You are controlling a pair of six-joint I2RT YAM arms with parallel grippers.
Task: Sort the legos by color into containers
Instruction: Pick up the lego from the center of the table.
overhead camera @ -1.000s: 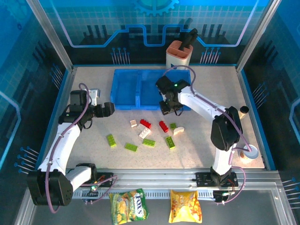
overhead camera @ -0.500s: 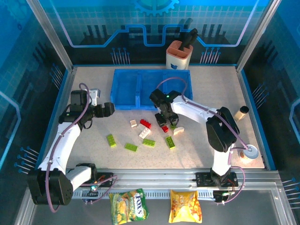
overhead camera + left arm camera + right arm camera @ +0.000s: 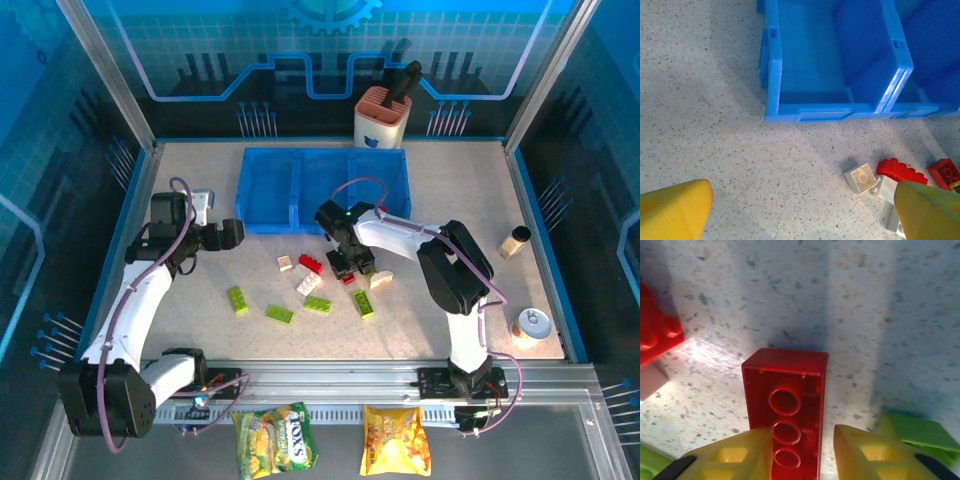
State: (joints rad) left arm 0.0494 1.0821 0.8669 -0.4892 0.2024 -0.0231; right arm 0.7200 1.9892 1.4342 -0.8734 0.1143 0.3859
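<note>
My right gripper (image 3: 350, 268) is down among the legos on the table, in front of the blue containers (image 3: 300, 190). In the right wrist view an upside-down red lego (image 3: 790, 400) lies between its fingers. The left finger touches the brick and a narrow gap shows at the right finger, so the gripper (image 3: 802, 455) is open around it. A green lego (image 3: 915, 432) and another red one (image 3: 655, 335) lie close by. My left gripper (image 3: 238, 232) hovers wide open left of the pile, holding nothing (image 3: 805, 215). Ahead of it are a white lego (image 3: 860, 178) and a red one (image 3: 901, 171).
Green legos (image 3: 279, 313) and white ones (image 3: 309, 283) lie scattered toward the near edge. An orange-and-white holder (image 3: 381, 115) stands behind the bins. A small cylinder (image 3: 514, 241) and a tin (image 3: 531, 323) sit at the right. Two snack bags (image 3: 276, 438) lie beyond the front rail.
My right gripper has moved from the bins' front edge toward the near left and come down over the red lego. The left arm has stayed still.
</note>
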